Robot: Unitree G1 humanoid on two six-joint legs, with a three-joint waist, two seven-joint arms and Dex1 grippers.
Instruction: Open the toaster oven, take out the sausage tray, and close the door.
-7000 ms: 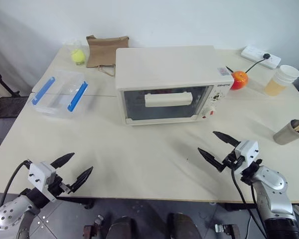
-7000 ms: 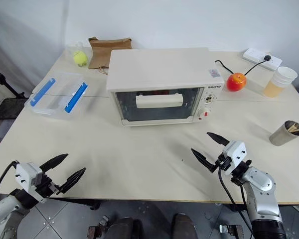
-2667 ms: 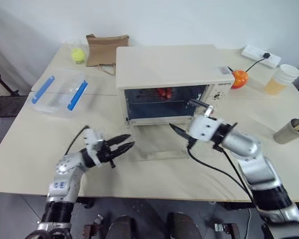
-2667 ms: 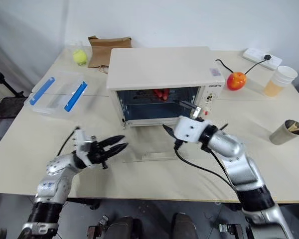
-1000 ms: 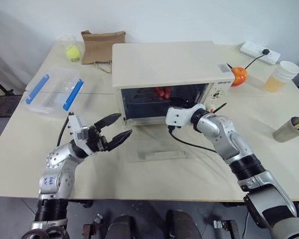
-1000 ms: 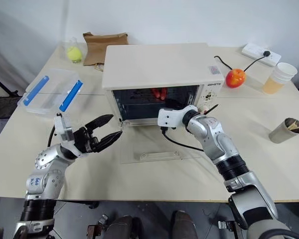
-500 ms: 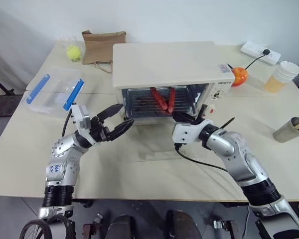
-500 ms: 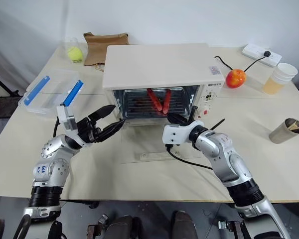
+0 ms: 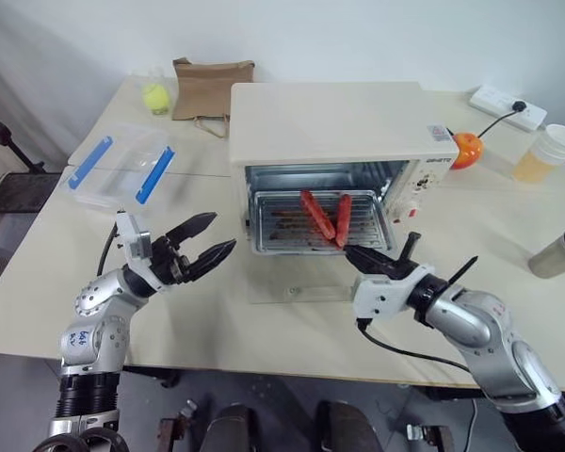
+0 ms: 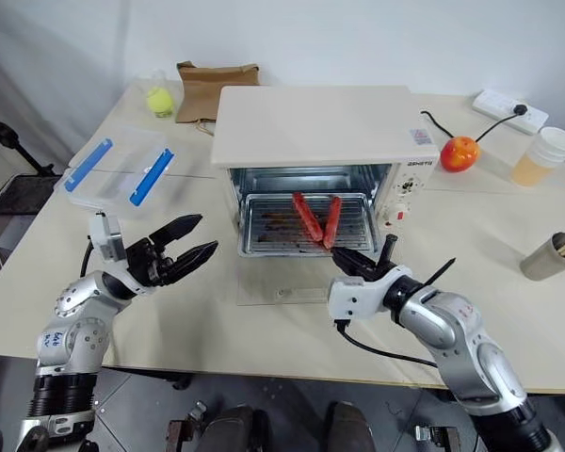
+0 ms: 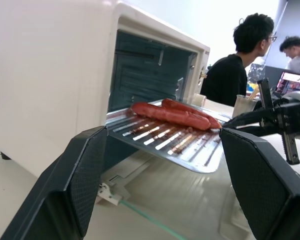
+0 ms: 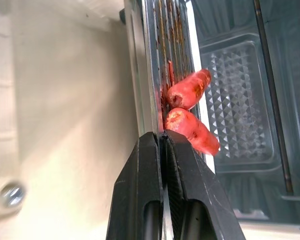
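Observation:
The cream-white toaster oven stands mid-table with its glass door folded down flat on the table. The silver sausage tray sticks well out of the opening, with long red sausages lying on its rack. My right gripper is shut on the tray's front edge, and its black fingers pinch the metal rim just in front of the sausage ends. My left gripper hovers open to the left of the oven, level with the tray and touching nothing.
A clear plastic box with blue clips sits at the left. A brown paper bag and a yellow ball are at the back, left of the oven. At the right are a red fruit, a power strip, a drink cup and a grey cup. People sit beyond the table.
My right gripper has drawn back toward me with the tray's edge in it, so the tray has slid further out of the oven. The left gripper has stayed open. The view has shifted.

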